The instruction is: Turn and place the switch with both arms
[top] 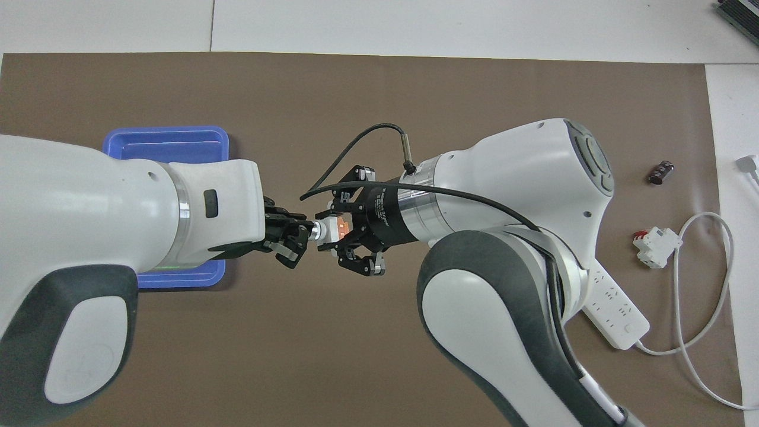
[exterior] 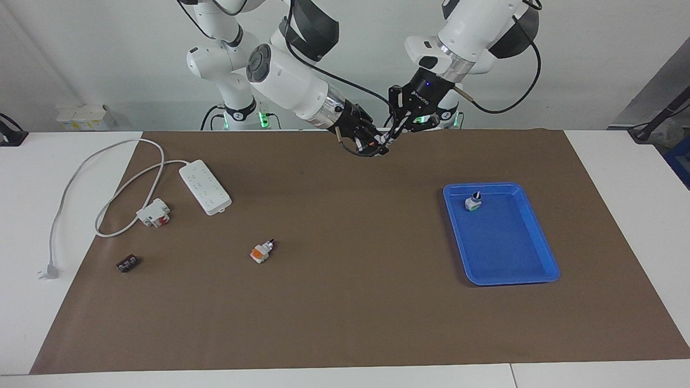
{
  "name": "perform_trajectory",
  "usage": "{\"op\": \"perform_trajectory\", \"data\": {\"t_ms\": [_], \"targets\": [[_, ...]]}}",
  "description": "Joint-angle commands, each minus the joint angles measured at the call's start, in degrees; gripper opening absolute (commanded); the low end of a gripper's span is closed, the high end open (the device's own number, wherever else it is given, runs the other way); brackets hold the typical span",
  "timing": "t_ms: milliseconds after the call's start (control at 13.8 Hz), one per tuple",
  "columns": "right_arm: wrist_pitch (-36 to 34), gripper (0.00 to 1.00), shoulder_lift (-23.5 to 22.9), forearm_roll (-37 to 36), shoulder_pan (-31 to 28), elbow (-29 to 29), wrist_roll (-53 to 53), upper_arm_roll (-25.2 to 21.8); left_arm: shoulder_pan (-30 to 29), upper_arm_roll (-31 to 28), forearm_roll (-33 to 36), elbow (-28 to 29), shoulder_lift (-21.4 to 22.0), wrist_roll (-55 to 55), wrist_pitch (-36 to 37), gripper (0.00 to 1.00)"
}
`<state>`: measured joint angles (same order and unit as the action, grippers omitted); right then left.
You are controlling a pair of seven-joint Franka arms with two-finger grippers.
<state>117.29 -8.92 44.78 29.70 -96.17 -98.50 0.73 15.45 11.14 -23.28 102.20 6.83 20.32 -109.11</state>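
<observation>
The switch [top: 332, 229], with white body, orange section and silver collar, is held in the air between both grippers over the middle of the mat. My right gripper [top: 343, 234] is shut on its body. My left gripper [top: 299, 235] is shut on its knob end, and the knob itself is hidden. In the facing view the right gripper [exterior: 371, 145] and left gripper [exterior: 393, 134] meet tip to tip at the switch [exterior: 381, 141].
A second orange-and-white switch [exterior: 262, 251] lies mid-mat. A blue tray [exterior: 506, 242] toward the left arm's end holds a green-based switch [exterior: 473, 202]. A power strip [exterior: 205, 187], a white-and-red block [exterior: 154, 212] and a small black part [exterior: 128, 264] lie toward the right arm's end.
</observation>
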Motion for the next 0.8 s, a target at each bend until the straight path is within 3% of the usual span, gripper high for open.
{"op": "perform_trajectory", "data": {"t_ms": [0,289,434,724], "targets": [[-0.74,1.00,2.94,-6.96,-0.70,-0.25,0.33,-0.12,-0.24,-0.59,2.98,2.47,0.91,1.12,-0.66,0.00],[-6.80,1.00,7.07,-7.69,-3.32,-2.26,7.17,-0.38,-1.91,-0.77,4.56,3.96,1.60,5.25,-1.10,0.00],[-8.91,1.00,8.74,-9.34,-3.77,-2.97,12.96,-0.56,-2.00,-0.77,11.64,6.15,2.48,6.65,-2.94,0.00],[-9.45,1.00,9.54,-23.31,-5.52,-2.80,28.15,-0.56,-5.76,-1.03,16.77,11.52,4.77,13.31,-5.59,0.00]]}}
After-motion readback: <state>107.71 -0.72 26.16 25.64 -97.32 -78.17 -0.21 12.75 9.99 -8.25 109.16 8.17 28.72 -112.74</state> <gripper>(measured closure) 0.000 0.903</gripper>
